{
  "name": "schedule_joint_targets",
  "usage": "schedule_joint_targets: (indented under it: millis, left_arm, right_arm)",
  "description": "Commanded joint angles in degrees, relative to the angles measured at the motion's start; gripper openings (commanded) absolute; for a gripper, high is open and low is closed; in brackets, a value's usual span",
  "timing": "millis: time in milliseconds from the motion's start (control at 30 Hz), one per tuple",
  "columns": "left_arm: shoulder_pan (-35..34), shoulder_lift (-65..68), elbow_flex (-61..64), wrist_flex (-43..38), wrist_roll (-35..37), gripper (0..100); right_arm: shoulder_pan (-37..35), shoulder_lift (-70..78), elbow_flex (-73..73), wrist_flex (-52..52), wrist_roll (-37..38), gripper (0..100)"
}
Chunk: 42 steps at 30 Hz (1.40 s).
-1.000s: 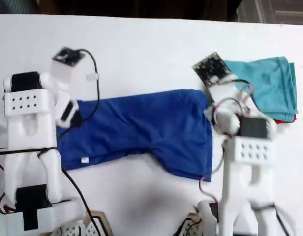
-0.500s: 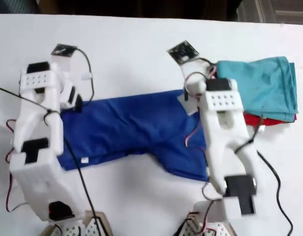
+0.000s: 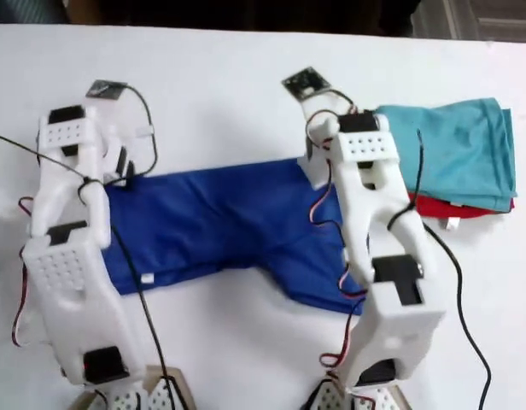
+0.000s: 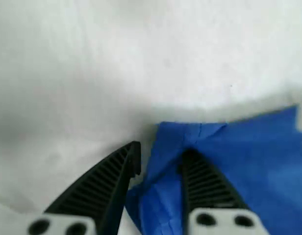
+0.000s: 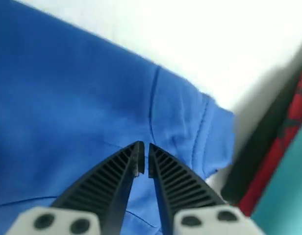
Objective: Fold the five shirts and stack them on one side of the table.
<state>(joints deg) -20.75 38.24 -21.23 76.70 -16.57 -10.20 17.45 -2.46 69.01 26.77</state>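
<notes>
The left arm (image 3: 67, 282), at the left of the frame, and the right arm (image 3: 365, 192), right of centre, are white plastic shells with black servo blocks at the joints and panels of small holes. Black and red cables loop along both. The left gripper (image 4: 161, 159) and the right gripper (image 5: 143, 156) have black ribbed fingers on white bases with dark round holes.

Free to pass along far strip of desk (image 3: 229, 68). Blocked mid-desk by spread blue shirt (image 3: 220, 218), flat and low. Blocked at right by folded stack (image 3: 455, 154), just beside right arm (image 3: 374, 205). Crowded at left by left arm (image 3: 71, 248) over shirt's end. Open at front between bases.
</notes>
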Motion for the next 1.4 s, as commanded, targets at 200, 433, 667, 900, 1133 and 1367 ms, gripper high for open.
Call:
schedule_joint_targets:
  millis: [200, 433, 667, 900, 1133, 1367]
  left_arm:
    - [1.67, -0.26, -3.38, 1.49, 2.29, 3]
    - [-3.08, -0.35, -6.81, 8.97, 5.36, 3]
    - [-7.03, 0.35, -14.29, 13.54, 5.19, 4]
    - [-7.30, 0.09, -14.20, 15.21, 1.58, 20]
    - [-4.31, 0.44, -22.02, 15.12, 5.19, 22]
    - [1.76, 0.35, -26.86, 17.49, 10.37, 22]
  right_arm:
    - [-0.48, 8.66, -2.55, -9.36, -0.44, 2.3]
    - [1.19, 13.05, -2.55, -14.73, -0.18, 2.3]
    - [2.33, 13.67, -2.55, -17.80, 0.00, 2.3]
    - [1.98, 13.41, -2.55, -16.57, 0.00, 2.3]
    - [2.07, 12.44, -2.29, -16.48, 0.00, 1.8]
    - [1.27, 6.73, -2.11, -14.02, -0.18, 1.8]
